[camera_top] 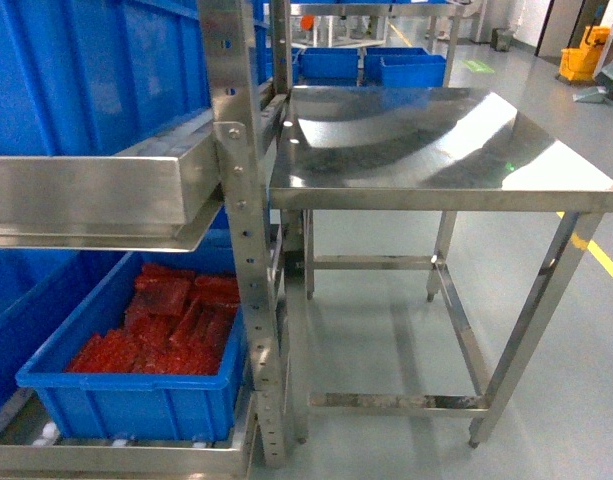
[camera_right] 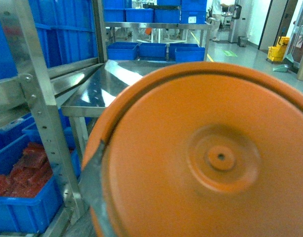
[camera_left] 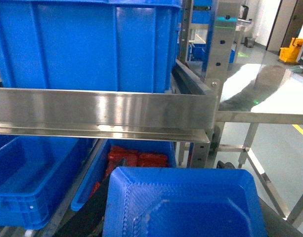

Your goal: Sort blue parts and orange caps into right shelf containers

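Open floor (camera_top: pixel 386 330) is seen under the steel table (camera_top: pixel 426 135), beside the shelf post (camera_top: pixel 248 250). An orange cap (camera_right: pixel 210 158) and a blue part (camera_left: pixel 183 205) fill the wrist views; the jaws are closed on them. A blue crate (camera_top: pixel 106 395) sits low on the shelf.

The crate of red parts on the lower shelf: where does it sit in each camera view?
Head: crate of red parts, lower left.
Left wrist: bottom centre, under the shelf rail, mostly hidden.
Right wrist: lower left.
Shared landmark: steel table.
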